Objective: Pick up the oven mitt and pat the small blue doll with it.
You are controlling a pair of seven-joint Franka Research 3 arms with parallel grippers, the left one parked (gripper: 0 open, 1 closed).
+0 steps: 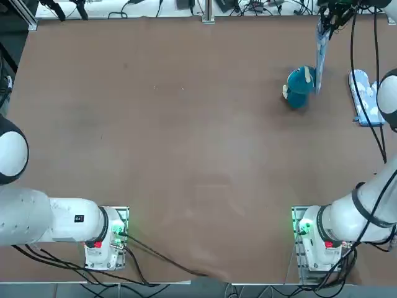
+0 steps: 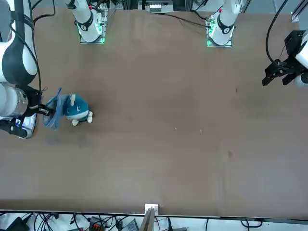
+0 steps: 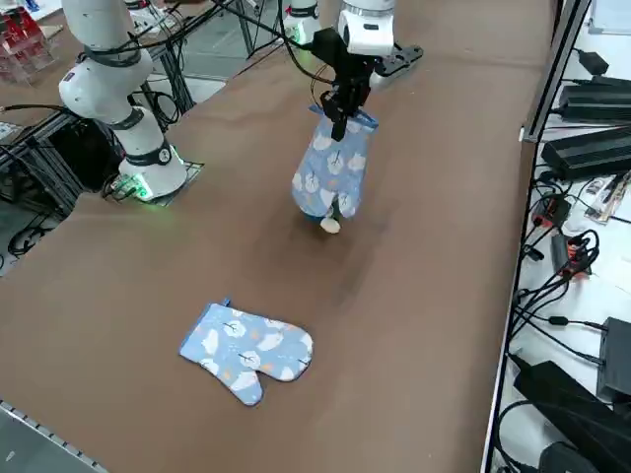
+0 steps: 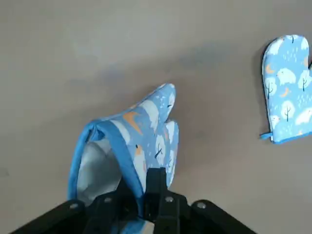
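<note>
Claw (image 4: 140,207) is gripping one mitt (image 4: 146,131) by its cuff above the brown worktop (image 1: 186,155), against the blue doll (image 1: 299,85), cables (image 3: 552,286) lying beyond.

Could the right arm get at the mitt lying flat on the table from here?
Probably not yet: its gripper is shut on the other mitt, though nothing seems to cover the flat mitt.

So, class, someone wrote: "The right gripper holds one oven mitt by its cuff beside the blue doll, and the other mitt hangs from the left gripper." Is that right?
Not quite: the other mitt lies flat on the table, as the right side view shows. The right gripper does hold one oven mitt by its cuff beside the blue doll.
</note>
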